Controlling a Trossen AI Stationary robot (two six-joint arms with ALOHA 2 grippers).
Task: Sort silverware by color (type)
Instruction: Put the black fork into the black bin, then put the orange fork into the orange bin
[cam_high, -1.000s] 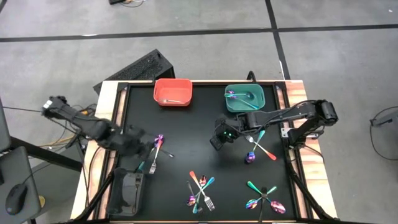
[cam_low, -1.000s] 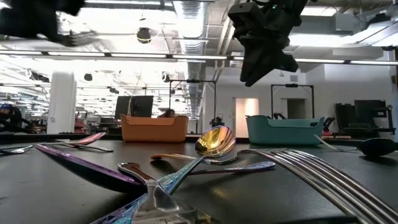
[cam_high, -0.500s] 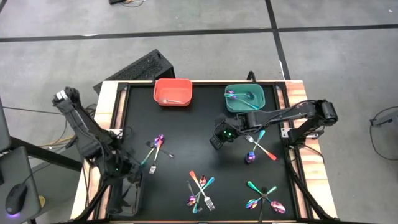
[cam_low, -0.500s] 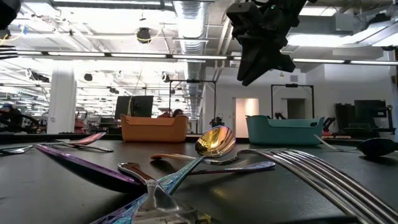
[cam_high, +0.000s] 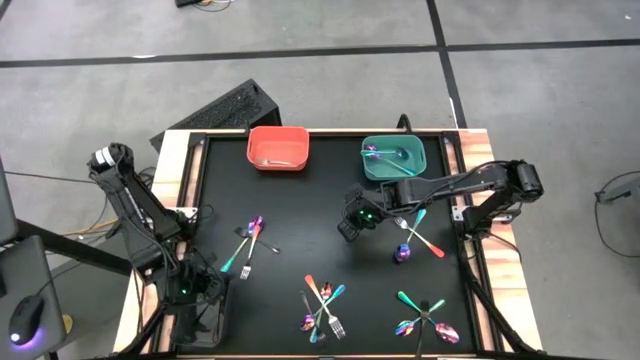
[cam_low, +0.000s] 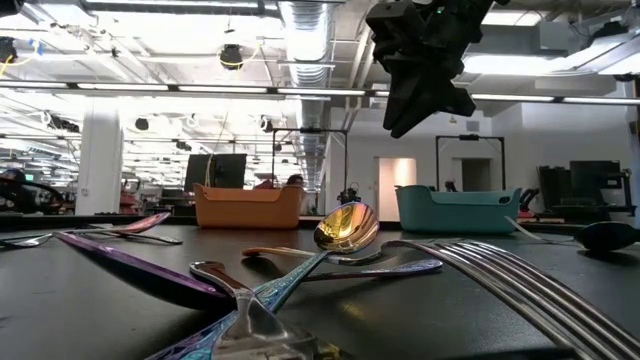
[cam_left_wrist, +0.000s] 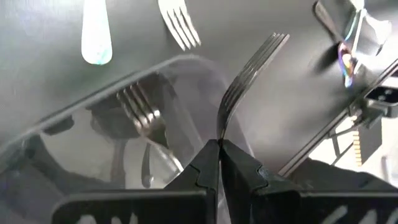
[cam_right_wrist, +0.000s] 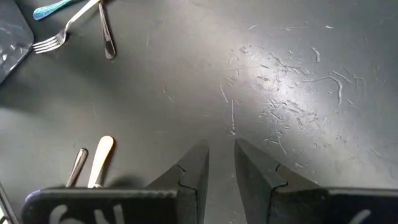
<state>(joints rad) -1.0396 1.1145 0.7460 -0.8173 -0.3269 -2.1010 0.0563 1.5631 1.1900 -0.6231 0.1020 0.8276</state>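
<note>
At the mat's (cam_high: 300, 215) near-left corner the left gripper (cam_left_wrist: 219, 144) hangs over the black bin (cam_high: 205, 312), its fingers pinched tight on the stem of a silver fork (cam_left_wrist: 245, 73) whose tines point away from the wrist. In the left wrist view the bin's clear-looking wall sits right under the fork, and another fork (cam_left_wrist: 138, 108) already lies inside. The risk here, as I judge it, is in the release: the held fork reaches out over the bin's rim toward the open mat, so if the fingers part before the arm is squarely over the bin, the fork could tip across the rim and land outside (or hang on the edge).

Just right of that bin on the mat lies a small crossed cluster (cam_high: 248, 245) with a purple and a teal piece. At the mat's far edge stands the red bin (cam_high: 278, 147) with one silver piece in it. Toward the near edge, middle, a second crossed pile (cam_high: 322, 305) waits; overlapping pieces like these could drag a neighbour along when one is lifted.

Right of centre the right gripper (cam_right_wrist: 220, 163) hovers above bare mat with its fingers a narrow gap apart, holding nothing. Beyond it at the far edge is the teal bin (cam_high: 393, 158), with a purple spoon inside. Between gripper and the mat's right side lie an orange-handled piece and a teal-handled one, crossed, and near the right near corner a last tangle (cam_high: 425, 315).
</note>
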